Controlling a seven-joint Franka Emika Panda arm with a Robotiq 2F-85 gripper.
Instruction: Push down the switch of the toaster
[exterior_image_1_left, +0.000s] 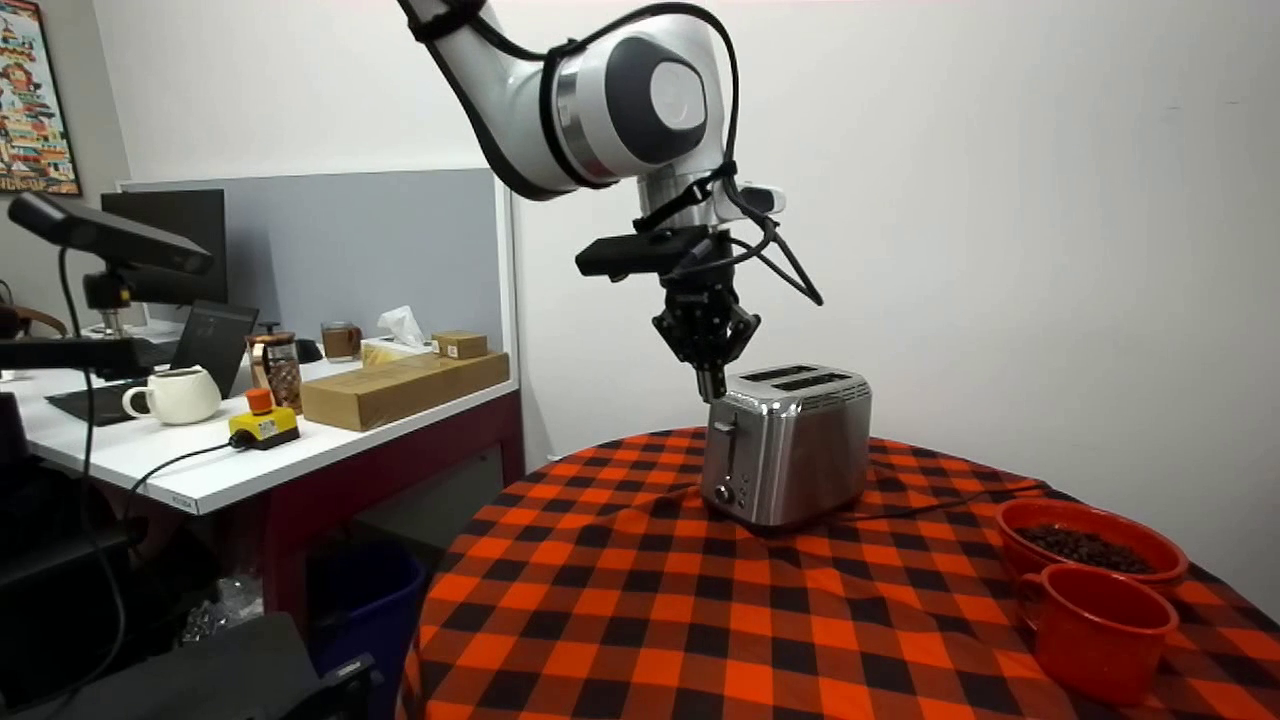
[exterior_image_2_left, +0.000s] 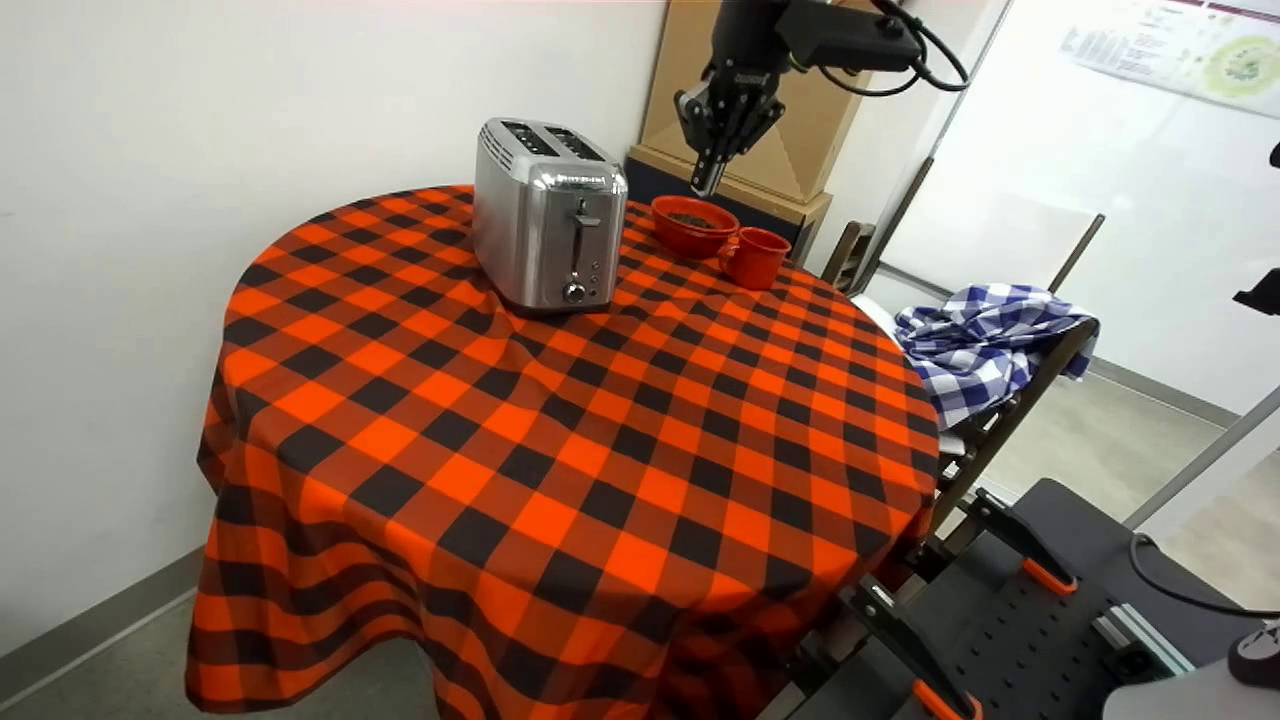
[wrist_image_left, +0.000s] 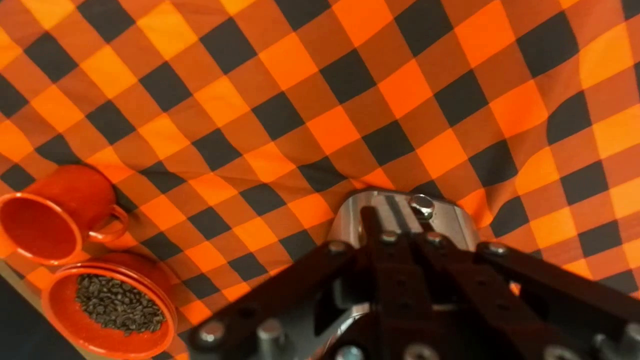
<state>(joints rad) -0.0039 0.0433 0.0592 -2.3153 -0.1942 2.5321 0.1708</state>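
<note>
The silver toaster (exterior_image_1_left: 815, 455) stands upright on the checkered table and shows in both exterior views (exterior_image_2_left: 505, 220). Its switch, a small lever (exterior_image_1_left: 725, 427), is near the top of the front slot, also seen in an exterior view (exterior_image_2_left: 587, 220). My gripper (exterior_image_1_left: 711, 385) is shut and empty, pointing down, at about the height of the toaster's top near its front end. In an exterior view the gripper (exterior_image_2_left: 707, 178) appears apart from the toaster, to its right. In the wrist view the shut fingers (wrist_image_left: 397, 220) cover part of the toaster front (wrist_image_left: 452, 225); the lever is hidden there, the knob (wrist_image_left: 422, 205) shows.
A red bowl of dark beans (exterior_image_1_left: 1090, 540) and a red mug (exterior_image_1_left: 1100, 630) stand near the table edge, also in the wrist view (wrist_image_left: 107, 305). The toaster's black cord (exterior_image_1_left: 940, 505) runs across the red-black cloth (exterior_image_2_left: 560, 450). A wall (exterior_image_2_left: 250, 90) is behind the toaster.
</note>
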